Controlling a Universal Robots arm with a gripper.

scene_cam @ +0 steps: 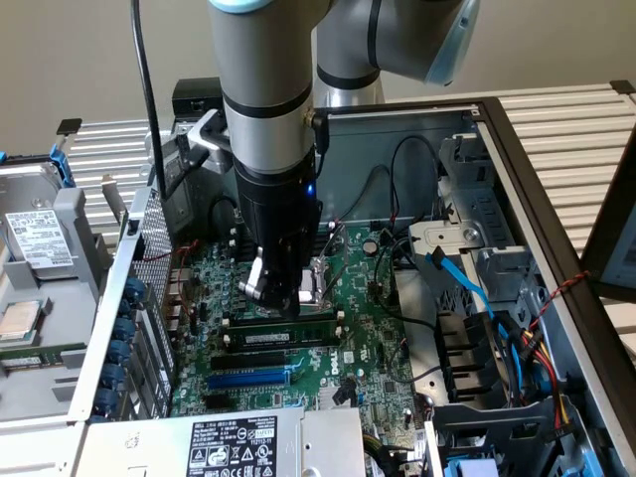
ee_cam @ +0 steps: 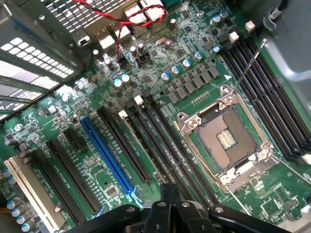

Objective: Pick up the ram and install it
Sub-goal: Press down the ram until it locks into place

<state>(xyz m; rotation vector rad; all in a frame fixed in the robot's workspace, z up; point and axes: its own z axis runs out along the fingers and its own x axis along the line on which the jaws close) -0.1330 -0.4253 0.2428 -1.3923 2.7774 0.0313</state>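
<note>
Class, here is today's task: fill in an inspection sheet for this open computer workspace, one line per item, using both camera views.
Surface: motherboard inside an open computer case.
Job's things: the ram lies along the black memory slots, white label showing; whether it is fully seated cannot be told.
Clutter: drive with a white label at the exterior view's left; CPU socket open and bare.
Grippers: the hand hangs low over the board, beside the socket, close above the ram; contact cannot be told.
Cables: blue cable at the drive bays; red wires by the case wall; black cable hanging along the arm.
Surroundings: slatted tabletop.
</note>
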